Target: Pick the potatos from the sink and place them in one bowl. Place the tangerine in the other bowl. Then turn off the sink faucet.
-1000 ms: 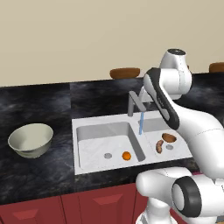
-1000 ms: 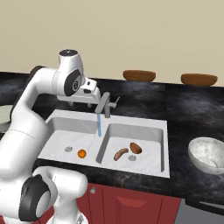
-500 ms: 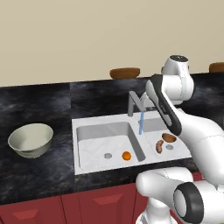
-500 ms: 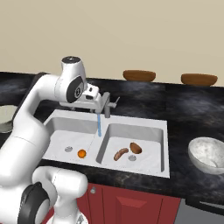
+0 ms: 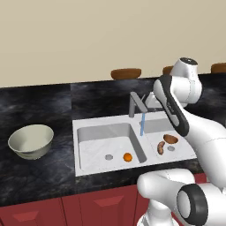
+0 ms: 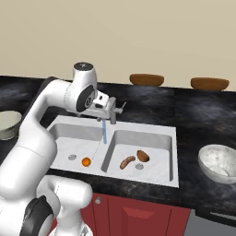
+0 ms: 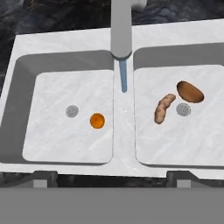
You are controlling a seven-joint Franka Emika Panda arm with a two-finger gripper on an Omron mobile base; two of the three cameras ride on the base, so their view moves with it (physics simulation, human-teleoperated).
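Hand view: tangerine (image 7: 97, 120) left basin; potatos (image 7: 175, 101) right.

The white double-basin sink (image 7: 124, 131) holds two brown potatos (image 7: 190, 92) in its right basin: the rounder, darker one lies just beside the drain, the longer, paler one (image 7: 162, 109) on the drain's other side. The orange tangerine (image 7: 97, 120) sits in the left basin near its drain. The grey sink faucet (image 7: 120, 30) pours a thin blue stream. The pale cream-green bowl (image 5: 31, 141) stands upright on the dark desk left of the sink.
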